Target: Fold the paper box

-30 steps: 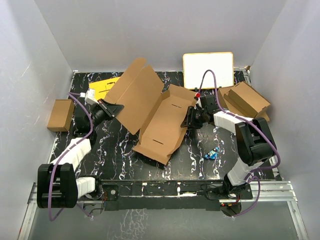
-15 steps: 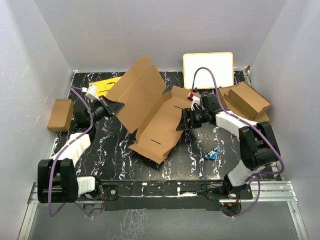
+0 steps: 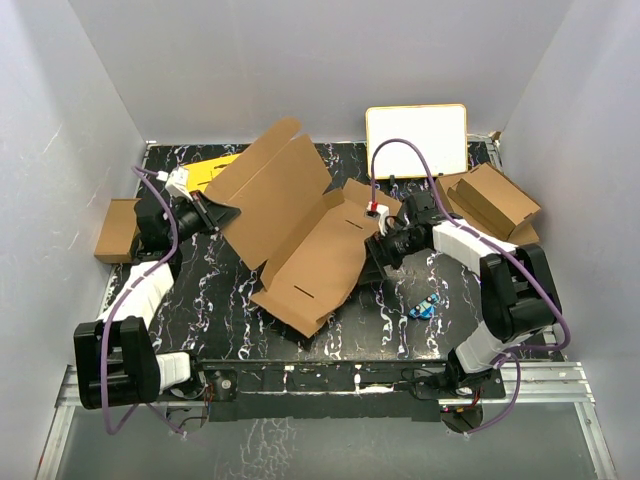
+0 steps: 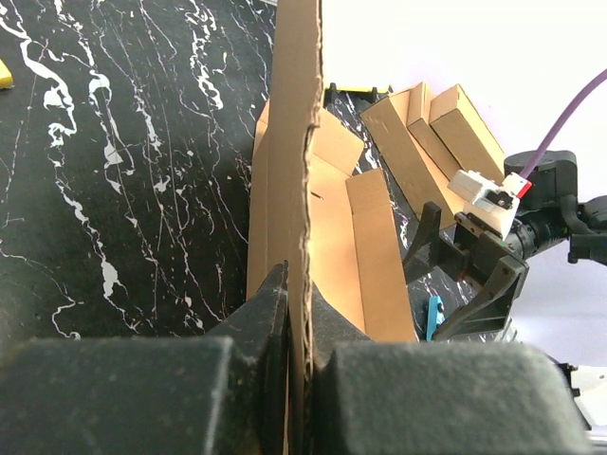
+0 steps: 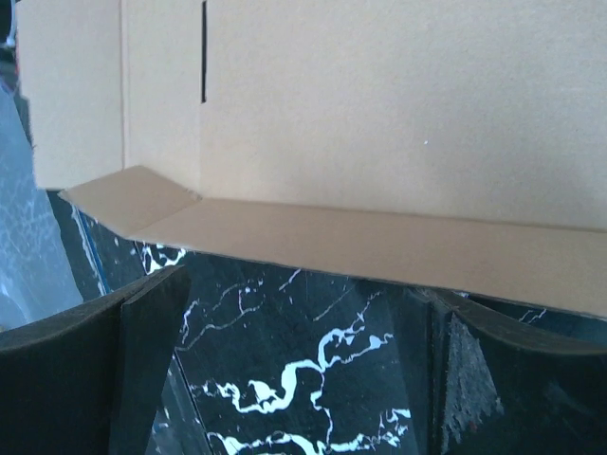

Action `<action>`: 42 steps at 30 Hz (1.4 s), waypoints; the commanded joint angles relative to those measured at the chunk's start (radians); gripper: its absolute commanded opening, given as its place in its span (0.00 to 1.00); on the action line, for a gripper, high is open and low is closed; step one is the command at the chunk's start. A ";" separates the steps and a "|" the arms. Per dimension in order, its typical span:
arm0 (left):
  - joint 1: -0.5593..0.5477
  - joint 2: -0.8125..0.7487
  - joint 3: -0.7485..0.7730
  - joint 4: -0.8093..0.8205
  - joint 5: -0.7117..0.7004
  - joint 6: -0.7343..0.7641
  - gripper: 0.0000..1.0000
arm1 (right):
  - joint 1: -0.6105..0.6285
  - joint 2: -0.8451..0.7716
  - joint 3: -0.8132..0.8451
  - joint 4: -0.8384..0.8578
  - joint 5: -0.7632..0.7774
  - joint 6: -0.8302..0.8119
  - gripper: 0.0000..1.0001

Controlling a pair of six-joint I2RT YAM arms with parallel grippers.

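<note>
Brown cardboard, the paper box (image 3: 300,235), is lying part-unfolded on the table (image 3: 230,320) (its big left panel tilting up), with the left gripper (image 3: 225,214) pinching that panel's edge and the right gripper (image 3: 373,257) hovering, jaws apart, just beside its right flap.

Left arm (image 3: 146,288): bent, reaching forward
Left gripper (image 4: 297,284): clamped tight
Right arm (image 3: 466,243): angled toward centre
Right gripper (image 5: 294,313): jaws spread wide

paper box (image 3: 310,250): matt brown corrugated cardboard | table (image 3: 220,320): glossy black marble-look, white veins
</note>
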 commanded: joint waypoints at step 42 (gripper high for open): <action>0.019 -0.198 0.195 -0.073 0.223 0.220 0.00 | -0.306 0.082 0.482 0.058 -0.142 -0.312 0.99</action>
